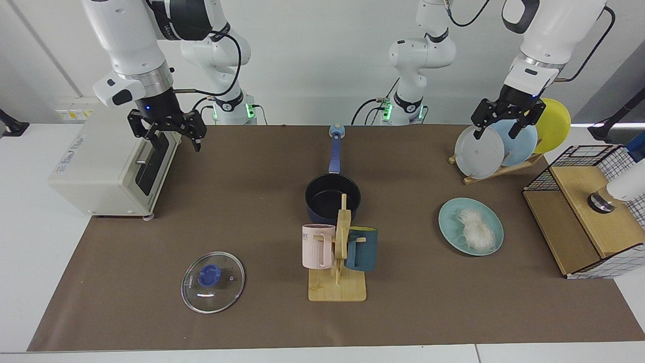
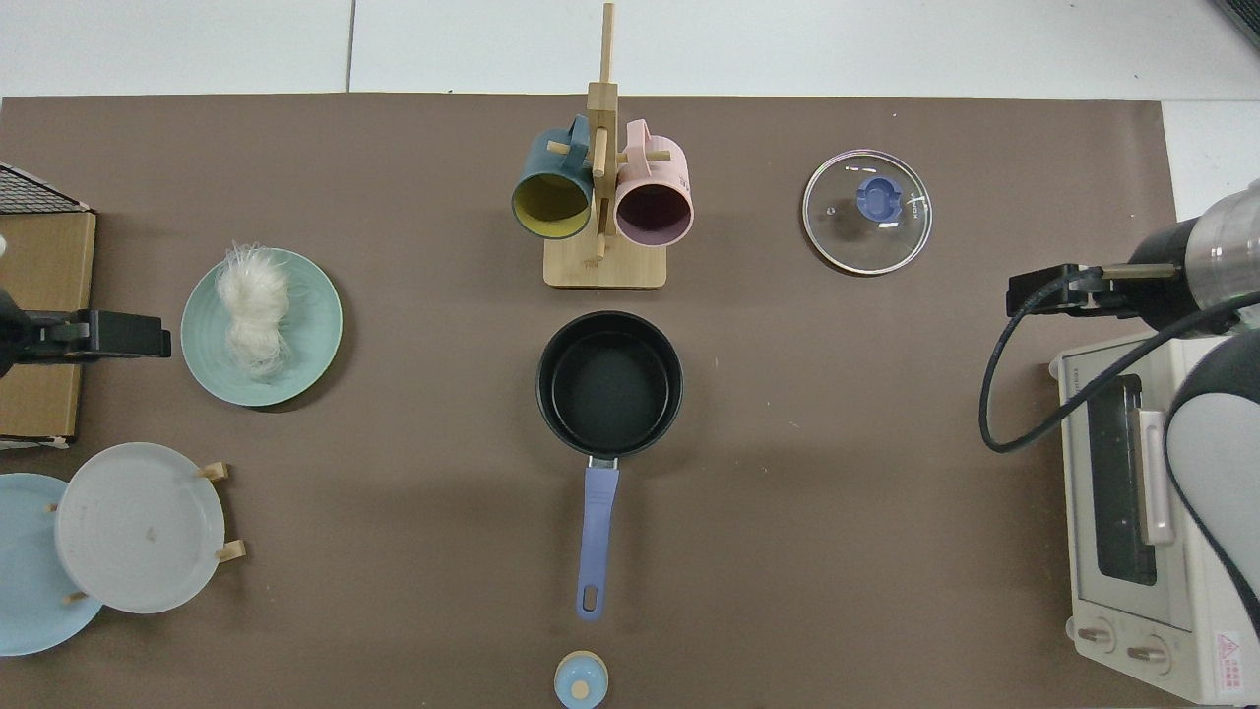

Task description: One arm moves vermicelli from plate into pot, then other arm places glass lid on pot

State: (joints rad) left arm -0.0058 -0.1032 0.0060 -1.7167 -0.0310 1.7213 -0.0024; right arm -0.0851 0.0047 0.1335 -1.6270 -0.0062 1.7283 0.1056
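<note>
Both empty grippers hang spread: left gripper high above the vermicelli, right gripper well behind the glass lid.

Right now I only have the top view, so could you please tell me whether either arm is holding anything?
Observer: No. The left gripper hangs empty, jaws open, in front of the plate rack.
Operator: And the other arm?
Observer: The right gripper waits raised in front of the toaster oven, jaws open and empty.
Operator: Is anything behind the rack's blue plate?
Observer: Yes, a yellow plate stands upright there.
</note>
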